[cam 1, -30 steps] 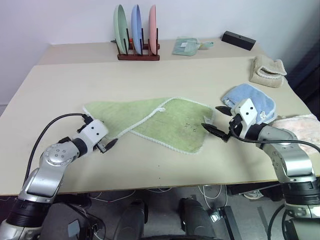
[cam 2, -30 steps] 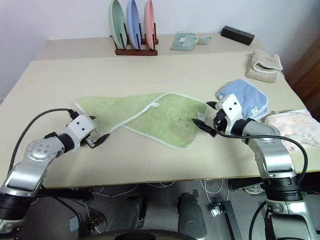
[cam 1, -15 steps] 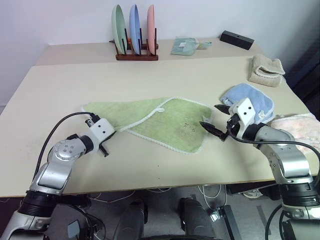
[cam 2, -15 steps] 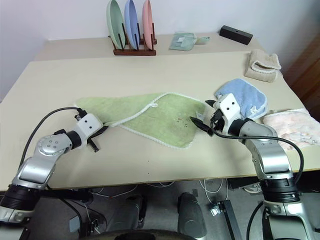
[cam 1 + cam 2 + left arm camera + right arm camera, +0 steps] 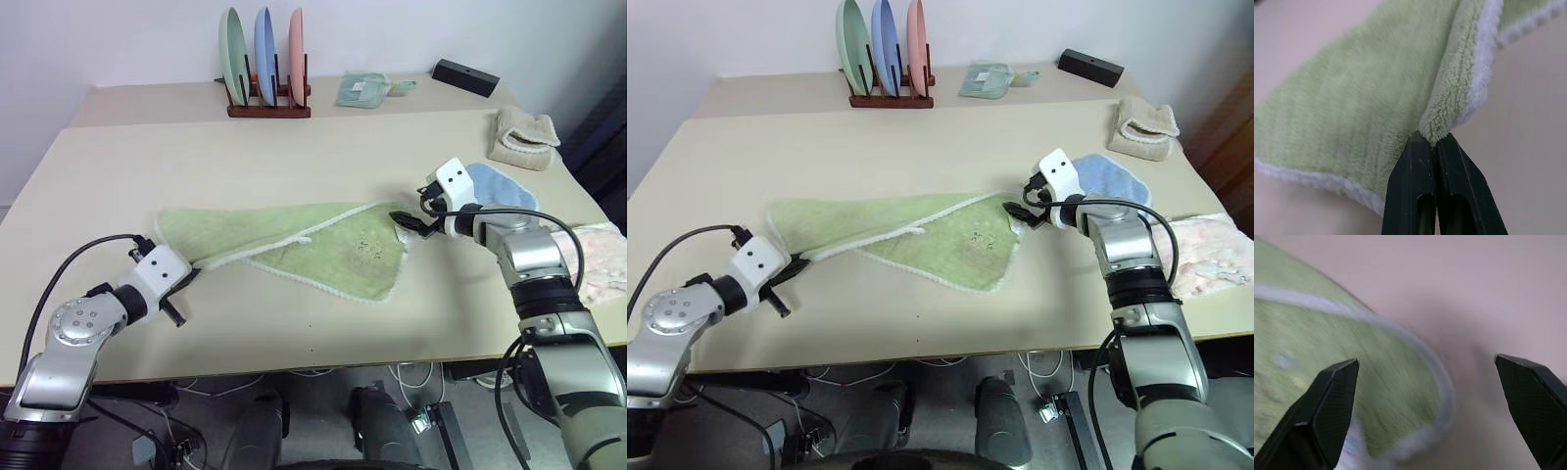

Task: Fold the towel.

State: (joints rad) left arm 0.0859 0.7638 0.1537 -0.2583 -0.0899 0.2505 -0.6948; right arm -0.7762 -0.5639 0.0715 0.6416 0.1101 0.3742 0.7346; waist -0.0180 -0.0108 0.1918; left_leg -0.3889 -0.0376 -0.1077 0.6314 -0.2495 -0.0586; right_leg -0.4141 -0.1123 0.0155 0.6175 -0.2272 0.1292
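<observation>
Table (image 5: 294, 323): beige top, carrying everything I list here.

Towel (image 5: 294, 240): light green terry with white scalloped edging, lying across the middle of the table, partly doubled over itself, its small white loop near the centre fold.

Left gripper (image 5: 186, 277): I have its two black fingers (image 5: 1418, 196) pressed together on the towel's left corner; in the left wrist view the white-edged pile is pinched right at the tips.

Right gripper (image 5: 405, 221): I see its fingers (image 5: 1327, 406) spread wide with nothing between them, poised at the towel's right corner; the rounded white edge lies between the tips in the right wrist view. I cannot tell whether they touch the cloth.

Light blue towel (image 5: 505, 188): bunched just behind the right gripper.

Beige folded towel (image 5: 524, 137): far right.

Pink cloth (image 5: 593, 250): at the right edge.

Plate rack (image 5: 266, 64): far side, holding green, blue and pink plates upright.

Black box (image 5: 467, 77): far right corner.
</observation>
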